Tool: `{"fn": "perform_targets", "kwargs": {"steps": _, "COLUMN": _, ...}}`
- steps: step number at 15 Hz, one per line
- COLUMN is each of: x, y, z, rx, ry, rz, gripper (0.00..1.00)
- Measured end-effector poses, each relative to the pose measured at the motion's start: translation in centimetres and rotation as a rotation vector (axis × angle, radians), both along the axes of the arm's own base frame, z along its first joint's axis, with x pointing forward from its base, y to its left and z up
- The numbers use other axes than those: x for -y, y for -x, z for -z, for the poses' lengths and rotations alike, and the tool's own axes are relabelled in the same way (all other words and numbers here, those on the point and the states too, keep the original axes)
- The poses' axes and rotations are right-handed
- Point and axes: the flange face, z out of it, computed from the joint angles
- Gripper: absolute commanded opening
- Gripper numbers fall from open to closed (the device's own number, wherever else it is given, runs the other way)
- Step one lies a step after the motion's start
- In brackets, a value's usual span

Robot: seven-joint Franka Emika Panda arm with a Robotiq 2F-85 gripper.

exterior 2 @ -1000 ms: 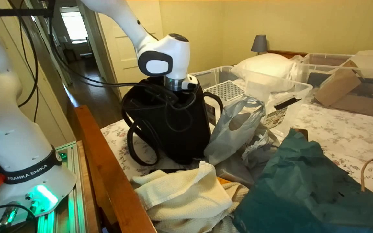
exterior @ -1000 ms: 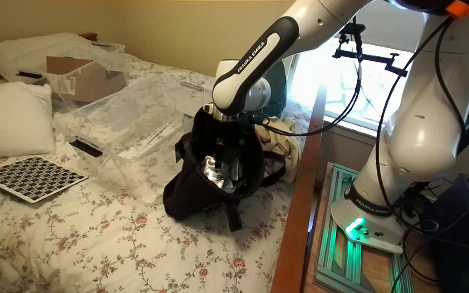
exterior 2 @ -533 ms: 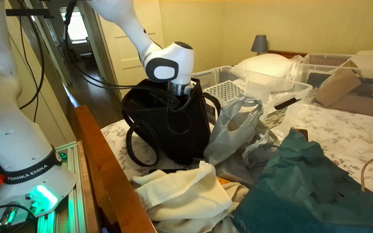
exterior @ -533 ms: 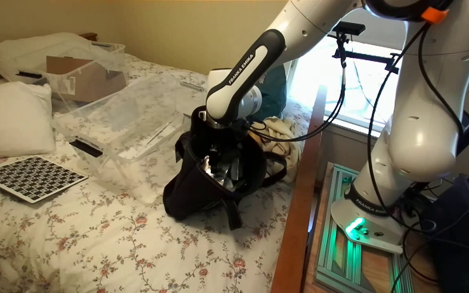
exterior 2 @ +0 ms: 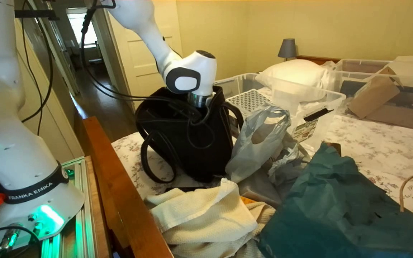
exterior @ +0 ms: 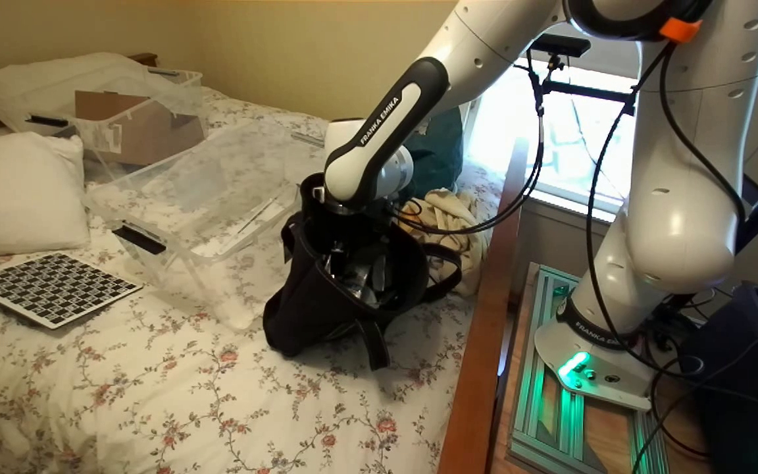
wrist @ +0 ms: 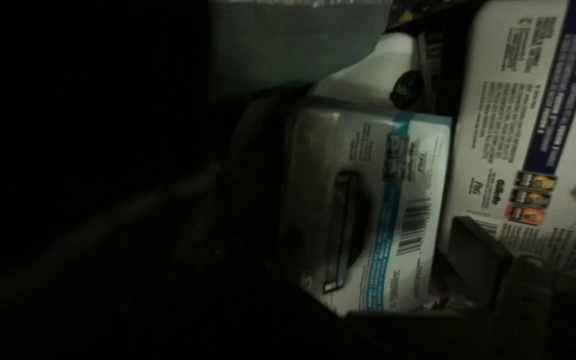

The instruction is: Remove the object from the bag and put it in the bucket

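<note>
Wrist view — one finger (wrist: 478, 260) near a blue-striped package (wrist: 373, 205) — too dark to tell jaws' opening or grip.

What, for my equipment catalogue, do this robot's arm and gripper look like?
The glossy white, rounded arm has black trim, FRANKA EMIKA lettering, black cables, a silvery wrist ring and a green base light. Only one blocky grey finger is discernible.

Open-mouthed black fabric bag (exterior: 306, 309)
</note>
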Motion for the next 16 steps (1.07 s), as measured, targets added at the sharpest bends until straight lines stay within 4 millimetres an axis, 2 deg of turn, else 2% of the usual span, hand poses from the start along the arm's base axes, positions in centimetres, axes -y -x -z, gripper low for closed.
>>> {"fn": "perform_targets", "kwargs": {"steps": 5, "x": 0.3, "y": -0.3, "z": 0.4, "rx": 0.022, "ry": -0.047, "rz": -0.053, "gripper": 0.26}}
{"fn": "perform_targets", "kwargs": {"steps": 8, "x": 1.0, "y": -0.4, "z": 0.4, "rx": 0.046, "ry": -0.075, "rz": -0.065, "gripper": 0.10}}
{"fn": "perform_targets", "kwargs": {"steps": 12, "x": 1.5, "y": -0.6, "z": 0.2, "rx": 0.078, "ry": -0.123, "rz": -0.076, "gripper": 0.03}}
{"fn": "perform_targets", "kwargs": {"steps": 13, "x": 1.5, "y": -0.6, "z": 0.1, "rx": 0.084, "ry": -0.127, "rz": -0.076, "gripper": 0.06}}
{"fn": "perform_targets", "kwargs": {"steps": 16, "x": 1.3, "y": -0.5, "z": -0.3, "rx": 0.088, "ry": -0.122, "rz": -0.070, "gripper": 0.04}}
